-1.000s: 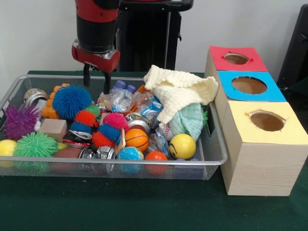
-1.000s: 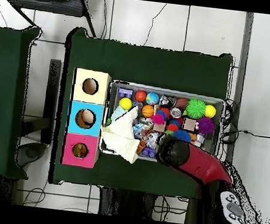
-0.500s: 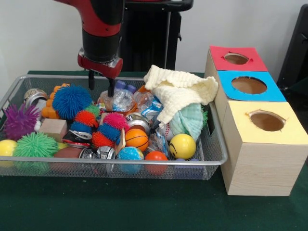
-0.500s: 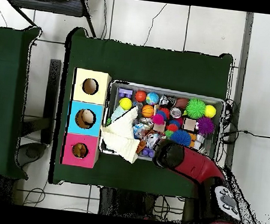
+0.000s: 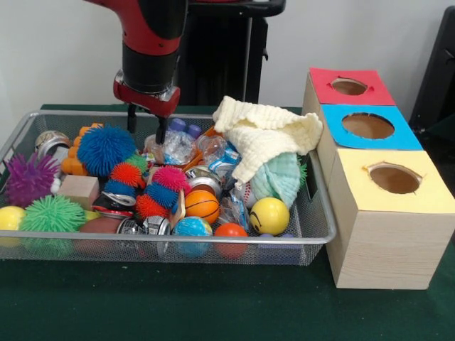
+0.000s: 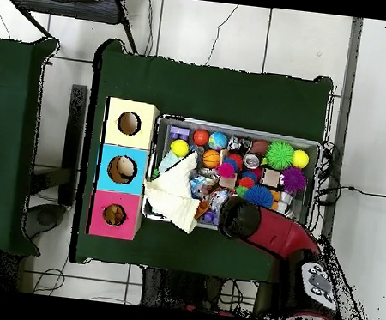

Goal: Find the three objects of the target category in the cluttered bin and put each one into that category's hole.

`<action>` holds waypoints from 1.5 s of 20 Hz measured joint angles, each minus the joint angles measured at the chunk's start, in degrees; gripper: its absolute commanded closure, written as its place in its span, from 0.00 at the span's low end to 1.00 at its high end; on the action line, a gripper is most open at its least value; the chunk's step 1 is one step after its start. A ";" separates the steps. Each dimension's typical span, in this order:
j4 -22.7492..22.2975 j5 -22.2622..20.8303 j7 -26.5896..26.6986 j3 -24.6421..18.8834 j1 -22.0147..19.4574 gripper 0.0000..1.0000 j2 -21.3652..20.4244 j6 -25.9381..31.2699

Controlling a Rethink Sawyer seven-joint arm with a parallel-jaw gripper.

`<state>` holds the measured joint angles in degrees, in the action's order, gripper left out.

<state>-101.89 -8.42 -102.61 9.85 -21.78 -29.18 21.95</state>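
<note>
The silver wire-mesh bin [image 5: 21,128] [image 6: 315,146] is full of spiky balls, smooth balls, crushed cans, plastic bottles and cloths. My gripper [image 5: 146,128] hangs open and empty over the bin's far edge, between the blue spiky ball [image 5: 105,149] and a crumpled clear plastic bottle [image 5: 176,147]. One fingertip [image 5: 161,133] points down just by the bottle. The red-surrounded hole [image 5: 349,87] [image 6: 114,215] sits on the farthest wooden box, to the right of the bin in the front view. In the overhead view the arm [image 6: 266,234] hides the gripper.
Blue-surrounded [image 5: 367,126] and yellow-surrounded [image 5: 394,179] holes lie nearer the camera on the same row of boxes. A cream knitted cloth [image 5: 266,135] drapes over the bin's right side above a teal cloth [image 5: 279,177]. A basketball-patterned ball [image 5: 202,205] and a yellow ball [image 5: 269,215] lie near the front.
The gripper has stayed about where it was over the bin's far edge, between the blue spiky ball and the plastic bottle. Nothing in the bin has moved.
</note>
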 measured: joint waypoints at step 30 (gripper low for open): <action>0.02 0.83 0.00 -0.01 -0.19 0.00 -8.43 5.61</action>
<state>-101.87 -7.59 -102.61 9.84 -21.97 -37.60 27.56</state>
